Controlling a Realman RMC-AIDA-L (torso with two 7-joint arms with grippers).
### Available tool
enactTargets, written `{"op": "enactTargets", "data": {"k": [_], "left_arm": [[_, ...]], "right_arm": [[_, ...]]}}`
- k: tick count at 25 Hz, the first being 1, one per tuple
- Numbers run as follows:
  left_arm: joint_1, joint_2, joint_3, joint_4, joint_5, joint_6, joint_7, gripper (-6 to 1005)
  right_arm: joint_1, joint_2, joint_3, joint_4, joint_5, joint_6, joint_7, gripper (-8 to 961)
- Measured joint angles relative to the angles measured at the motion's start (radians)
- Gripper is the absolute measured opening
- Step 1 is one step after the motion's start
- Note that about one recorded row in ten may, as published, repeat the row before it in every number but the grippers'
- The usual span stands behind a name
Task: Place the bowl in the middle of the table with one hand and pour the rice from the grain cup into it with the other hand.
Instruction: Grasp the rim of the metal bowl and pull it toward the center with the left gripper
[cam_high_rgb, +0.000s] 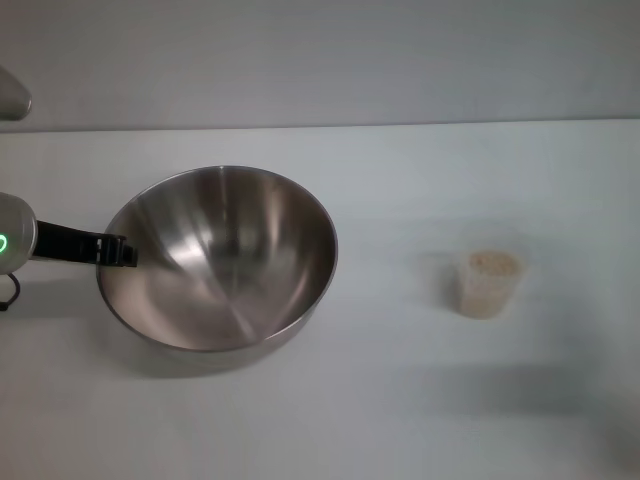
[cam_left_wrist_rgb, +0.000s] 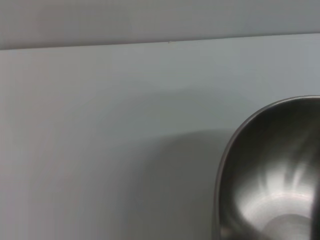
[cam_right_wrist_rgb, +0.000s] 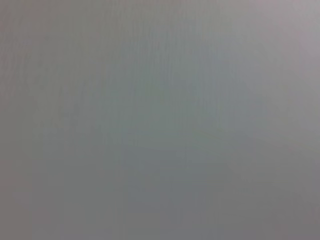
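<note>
Bowl (cam_high_rgb: 220, 260) sits left on the table (cam_high_rgb: 400, 400), left gripper (cam_high_rgb: 118, 250) closing on its rim; grain cup (cam_high_rgb: 488, 284) with rice (cam_high_rgb: 492, 263) stands well right.

I see bowl (cam_high_rgb: 218, 258) on table (cam_high_rgb: 400, 400), left of centre — left gripper (cam_high_rgb: 118, 250) at its left rim. Grain cup (cam_high_rgb: 489, 283) stands well apart to right, rice (cam_high_rgb: 493, 264) inside — cup upright.

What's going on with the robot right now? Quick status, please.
Left gripper at bowl rim, left of table centre. Right gripper out of sight. Grain cup full of rice, untouched. Nothing between them.
</note>
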Motion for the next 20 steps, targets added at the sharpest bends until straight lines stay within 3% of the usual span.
{"op": "enactTargets", "data": {"k": [4,11,20], "left_arm": [[0.0,0.0,0.005,0.0,0.0,0.0,0.0,316],[0.0,-0.001,0.016,0.0,0.0,0.0,0.0,306],[-0.002,-0.002,0.016,0.002,0.0,0.001,-0.001,178]], "right_arm": [[-0.001,0.0,-0.002,-0.001,0.0,-0.001,0.0,599],[-0.005,0.0,-0.005,-0.003,0.0,-0.003,0.0,599],[-0.012,0.0,-0.003,-0.001,-0.005,-0.006,0.0,599]]}}
